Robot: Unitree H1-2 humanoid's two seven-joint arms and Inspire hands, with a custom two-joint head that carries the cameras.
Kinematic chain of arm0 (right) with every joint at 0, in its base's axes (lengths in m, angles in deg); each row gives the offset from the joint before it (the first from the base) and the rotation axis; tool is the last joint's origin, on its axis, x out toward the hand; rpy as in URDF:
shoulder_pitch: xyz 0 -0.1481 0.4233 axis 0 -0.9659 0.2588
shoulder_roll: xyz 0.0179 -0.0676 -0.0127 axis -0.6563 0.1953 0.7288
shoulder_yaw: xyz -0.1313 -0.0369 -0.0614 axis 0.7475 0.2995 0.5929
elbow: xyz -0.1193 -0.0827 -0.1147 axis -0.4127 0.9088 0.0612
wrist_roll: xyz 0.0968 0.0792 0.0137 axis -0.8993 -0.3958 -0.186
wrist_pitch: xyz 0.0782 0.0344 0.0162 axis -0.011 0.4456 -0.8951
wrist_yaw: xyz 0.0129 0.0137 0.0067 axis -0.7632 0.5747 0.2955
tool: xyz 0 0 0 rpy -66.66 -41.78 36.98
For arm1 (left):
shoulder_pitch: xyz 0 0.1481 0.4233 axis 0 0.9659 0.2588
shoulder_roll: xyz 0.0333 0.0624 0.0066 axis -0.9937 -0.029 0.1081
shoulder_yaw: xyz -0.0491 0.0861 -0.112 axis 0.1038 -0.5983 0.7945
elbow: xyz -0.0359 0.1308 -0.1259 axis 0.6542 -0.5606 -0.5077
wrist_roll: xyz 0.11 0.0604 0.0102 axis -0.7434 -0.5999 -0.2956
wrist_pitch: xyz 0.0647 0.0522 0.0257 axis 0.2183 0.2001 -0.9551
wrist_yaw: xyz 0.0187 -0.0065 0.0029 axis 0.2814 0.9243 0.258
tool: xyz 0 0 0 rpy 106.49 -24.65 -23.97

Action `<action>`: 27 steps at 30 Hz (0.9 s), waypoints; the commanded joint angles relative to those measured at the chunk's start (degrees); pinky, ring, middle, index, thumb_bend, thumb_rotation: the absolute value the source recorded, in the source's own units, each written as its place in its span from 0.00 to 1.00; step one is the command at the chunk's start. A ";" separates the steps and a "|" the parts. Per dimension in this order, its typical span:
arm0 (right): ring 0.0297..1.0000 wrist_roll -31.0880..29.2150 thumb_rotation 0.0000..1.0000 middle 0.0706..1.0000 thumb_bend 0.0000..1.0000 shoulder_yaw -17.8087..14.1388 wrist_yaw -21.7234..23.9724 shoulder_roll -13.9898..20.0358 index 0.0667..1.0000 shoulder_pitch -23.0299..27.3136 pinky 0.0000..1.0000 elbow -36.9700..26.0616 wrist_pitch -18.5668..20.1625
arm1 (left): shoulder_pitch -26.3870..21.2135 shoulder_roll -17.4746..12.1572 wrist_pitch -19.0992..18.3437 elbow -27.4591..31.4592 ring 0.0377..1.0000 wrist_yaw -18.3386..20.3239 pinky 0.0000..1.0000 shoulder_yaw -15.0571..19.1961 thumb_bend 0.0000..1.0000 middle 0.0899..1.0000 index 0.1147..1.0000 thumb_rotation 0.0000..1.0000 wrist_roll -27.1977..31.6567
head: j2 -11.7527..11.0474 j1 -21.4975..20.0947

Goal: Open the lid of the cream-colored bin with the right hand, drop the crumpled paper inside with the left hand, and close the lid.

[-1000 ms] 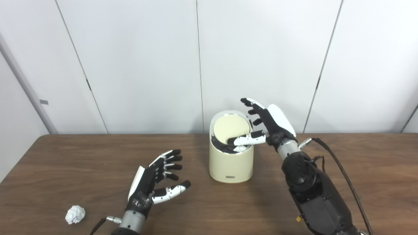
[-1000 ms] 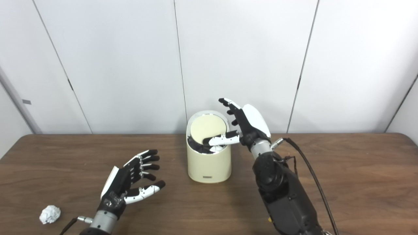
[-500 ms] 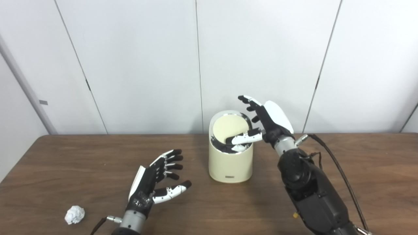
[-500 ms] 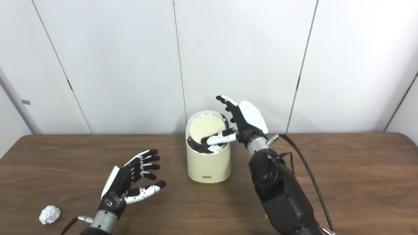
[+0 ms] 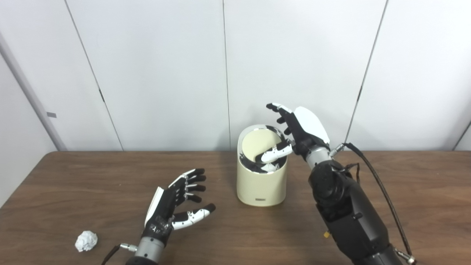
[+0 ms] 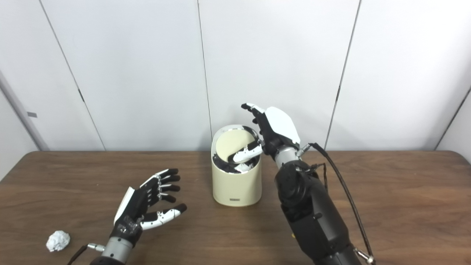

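At the lower left of the frame, a small crumpled ball of white paper [image 5: 86, 241] lies on the dark brown wooden table [image 5: 73, 184], near the front edge and untouched. To its right, still in the lower left part of the frame, my left hand [image 5: 173, 206], black with white panels, hovers above the table with palm turned inward, its fingers [image 5: 195, 180] spread apart and its thumb held out below them; it holds nothing and is well apart from the paper ball. Just right of the centre of the frame stands the cream-colored cylindrical bin [image 5: 261, 184], upright on the table close to the white panelled wall [image 5: 147, 73]. Its round cream lid [image 5: 257, 145] is shut inside the shiny rim, and a dark crescent of reflections shows along the front edge, with something pale in it that I cannot make out. Immediately right of the bin, my right hand [image 5: 300, 129] is raised at the bin's upper right rim, the white back of it turned up and to the right. Its fingers are apart and extended upward over the bin's far side, gripping nothing, while its white thumb [image 5: 274, 154] reaches down to the left and rests on the shut lid. My black right forearm runs down to the lower right corner, with a black cable [image 5: 379, 191] looping beside it.
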 commanded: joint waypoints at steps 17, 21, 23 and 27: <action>0.78 -9.99 0.31 0.86 0.65 -8.07 -0.43 0.62 0.84 -2.10 0.61 -7.76 -0.99 | -1.48 -0.08 1.52 1.61 0.71 0.10 0.60 0.27 0.63 0.78 0.80 0.00 0.77 | -0.12 -0.19; 0.79 -13.39 0.34 0.86 0.65 -10.21 -1.67 0.59 0.83 -4.51 0.62 -9.93 -1.79 | -1.49 -0.02 1.51 1.58 0.71 0.15 0.60 0.14 0.63 0.78 0.81 0.00 0.68 | -0.12 -0.19; 0.83 -15.65 0.36 0.88 0.65 -11.70 -2.38 0.40 0.82 -6.10 0.68 -10.60 -2.50 | -1.50 0.04 1.51 1.54 0.70 0.15 0.59 0.14 0.63 0.78 0.81 0.00 0.74 | -0.12 -0.19; 0.88 -19.35 0.39 0.95 0.65 -13.32 -2.86 1.03 0.83 -9.57 0.73 -11.61 -4.54 | -1.53 0.04 1.55 1.62 0.71 0.14 0.59 0.08 0.63 0.78 0.81 0.00 0.59 | 0.20 -0.44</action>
